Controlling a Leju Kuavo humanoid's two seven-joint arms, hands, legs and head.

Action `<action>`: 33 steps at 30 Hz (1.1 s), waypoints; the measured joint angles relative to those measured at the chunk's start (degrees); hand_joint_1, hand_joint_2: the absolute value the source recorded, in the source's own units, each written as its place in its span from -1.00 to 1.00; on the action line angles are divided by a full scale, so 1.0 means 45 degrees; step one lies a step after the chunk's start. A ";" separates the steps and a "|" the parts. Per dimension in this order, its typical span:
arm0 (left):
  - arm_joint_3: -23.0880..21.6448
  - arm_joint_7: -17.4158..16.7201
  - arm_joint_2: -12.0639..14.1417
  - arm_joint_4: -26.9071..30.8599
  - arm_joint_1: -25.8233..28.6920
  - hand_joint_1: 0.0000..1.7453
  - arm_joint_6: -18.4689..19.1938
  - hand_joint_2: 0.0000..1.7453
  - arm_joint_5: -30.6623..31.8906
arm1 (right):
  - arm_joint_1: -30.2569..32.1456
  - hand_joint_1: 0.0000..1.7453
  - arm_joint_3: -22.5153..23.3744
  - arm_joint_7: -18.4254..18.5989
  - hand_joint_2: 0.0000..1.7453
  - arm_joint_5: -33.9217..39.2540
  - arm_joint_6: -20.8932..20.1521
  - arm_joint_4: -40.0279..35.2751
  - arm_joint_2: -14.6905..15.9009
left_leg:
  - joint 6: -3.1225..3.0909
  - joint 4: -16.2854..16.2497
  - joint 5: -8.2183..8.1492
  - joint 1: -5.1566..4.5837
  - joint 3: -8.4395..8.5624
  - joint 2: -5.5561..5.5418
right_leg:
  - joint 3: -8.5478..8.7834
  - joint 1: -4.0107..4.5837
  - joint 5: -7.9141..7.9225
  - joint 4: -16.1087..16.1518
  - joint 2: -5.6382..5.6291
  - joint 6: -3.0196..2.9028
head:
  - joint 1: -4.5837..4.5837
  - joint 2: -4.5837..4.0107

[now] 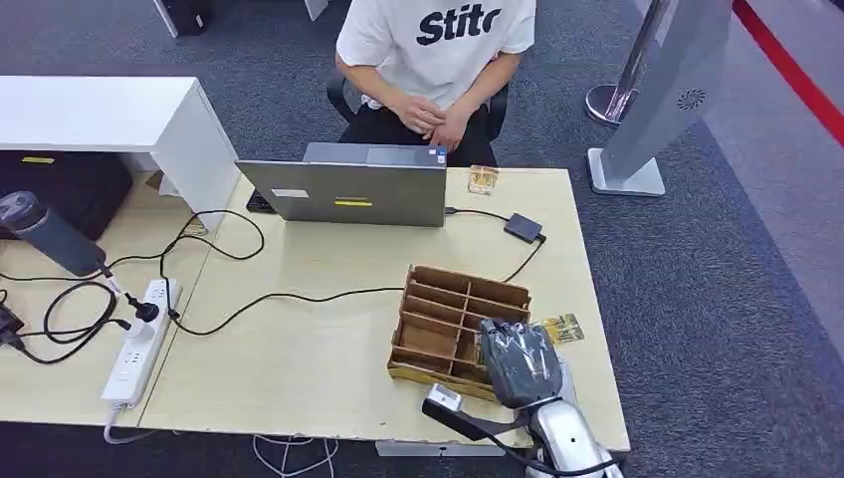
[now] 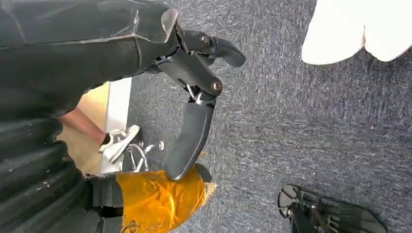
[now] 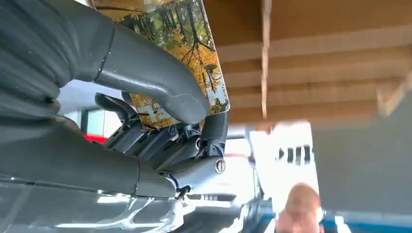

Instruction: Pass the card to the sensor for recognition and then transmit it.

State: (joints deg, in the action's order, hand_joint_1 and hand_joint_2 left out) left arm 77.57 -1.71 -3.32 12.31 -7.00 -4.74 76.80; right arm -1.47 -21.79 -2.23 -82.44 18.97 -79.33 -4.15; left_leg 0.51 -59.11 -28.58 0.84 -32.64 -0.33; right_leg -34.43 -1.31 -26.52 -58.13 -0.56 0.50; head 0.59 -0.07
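My right hand [image 1: 518, 363] hovers over the near right corner of the wooden compartment box [image 1: 448, 309]. In the right wrist view its thumb [image 3: 155, 77] presses a card [image 3: 194, 53] printed with an autumn forest against the fingers behind it. A corner of that card [image 1: 562, 329] sticks out past the hand towards the table's right edge. The laptop's power adapter, a small black box [image 1: 523, 227] on a cable, lies to the right of the laptop [image 1: 348, 189]. My left hand [image 2: 194, 97] hangs above the grey carpet, fingers apart and holding nothing.
A second card [image 1: 483, 179] lies at the table's far edge by the laptop. A person in a white shirt [image 1: 438, 40] sits behind it. A power strip [image 1: 139, 339], loose cables and a dark bottle [image 1: 45, 234] are on the left.
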 joint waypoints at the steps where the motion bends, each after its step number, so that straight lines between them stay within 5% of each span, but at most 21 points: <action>1: -0.0005 0.0000 0.0000 0.0000 -0.0001 -1.00 0.0000 1.00 0.0034 | -0.0122 1.00 0.0000 0.0000 1.00 0.0000 0.0054 -0.0143 0.0000 | 0.0001 0.0000 0.0001 0.0000 0.0001 0.0001 | 0.0000 0.0000 0.0000 0.0000 -0.0002 0.0000 | 0.0000 0.0000; 8: -0.0175 0.0019 0.0000 0.0000 -0.0001 -1.00 0.0088 1.00 0.0360 | -0.1191 1.00 0.0000 -0.0209 1.00 0.0336 0.0097 -0.1391 -0.0005 | 0.0002 0.0000 0.0004 0.0000 0.0000 0.0004 | 0.0002 0.0000 0.0002 -0.0006 -0.0006 -0.0001 | 0.0000 0.0000; 13: -0.0433 0.0020 0.0005 0.0000 -0.0045 -1.00 0.0262 1.00 0.0792 | -0.2897 1.00 -0.0224 -0.0340 1.00 0.0923 -0.1098 -0.1531 -0.0238 | 0.0014 0.0000 0.0016 0.0000 0.0005 0.0015 | 0.0001 0.0000 0.0011 -0.0016 -0.0016 -0.0013 | -0.0005 0.0000; 21: -0.0957 -0.0257 -0.0005 0.0000 -0.0490 -1.00 0.0510 1.00 0.1492 | -0.6965 1.00 -0.0495 0.0223 1.00 0.2041 -0.3104 0.0981 -0.1409 | 0.0045 -0.0001 0.0050 0.0006 0.0011 0.0016 | -0.0007 0.0001 0.0037 -0.0039 -0.0022 -0.0045 | -0.0005 0.0000; 29: -0.1200 -0.0267 -0.0058 0.0000 -0.0656 -1.00 0.0578 1.00 0.1695 | -0.8954 1.00 -0.0510 0.0461 1.00 0.2721 -0.3696 0.3172 -0.2308 | 0.0048 -0.0001 0.0050 0.0009 0.0004 0.0018 | -0.0024 0.0004 0.0036 -0.0044 -0.0028 -0.0046 | -0.0005 0.0000; 30: -0.1248 -0.0272 -0.0068 0.0000 -0.0690 -1.00 0.0622 1.00 0.1744 | -0.9169 -0.68 -0.0500 0.0471 1.00 0.2920 -0.3832 0.3512 -0.2458 | 0.0048 -0.0001 0.0049 0.0009 0.0004 0.0019 | -0.0025 0.0005 0.0036 -0.0044 -0.0029 -0.0046 | -0.0005 0.0000; 31: -0.1273 -0.0282 -0.0073 0.0000 -0.0727 -1.00 0.0661 1.00 0.1768 | -0.9325 -1.00 -0.0495 0.0466 1.00 0.3075 -0.3856 0.3798 -0.2594 | 0.0048 -0.0001 0.0049 0.0010 0.0004 0.0018 | -0.0025 0.0005 0.0036 -0.0043 -0.0028 -0.0046 | -0.0010 0.0000; 33: -0.1302 -0.0291 -0.0107 0.0000 -0.0784 -1.00 0.0670 1.00 0.1793 | -0.9545 -1.00 -0.0495 0.0159 1.00 0.3883 -0.3880 0.4313 -0.2886 | 0.0048 -0.0001 0.0049 0.0010 0.0005 0.0018 | -0.0026 0.0005 0.0035 -0.0043 -0.0029 -0.0047 | -0.0005 0.0000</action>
State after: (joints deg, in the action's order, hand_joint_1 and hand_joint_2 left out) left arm 71.71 -3.02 -3.80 12.31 -10.53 -1.73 84.87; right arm -44.42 -24.02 -1.51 -64.97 1.51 -59.93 -17.14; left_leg 0.73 -59.11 -28.36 0.89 -32.62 -0.25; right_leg -34.55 -1.29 -26.36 -58.33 -0.69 0.29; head 0.57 -0.07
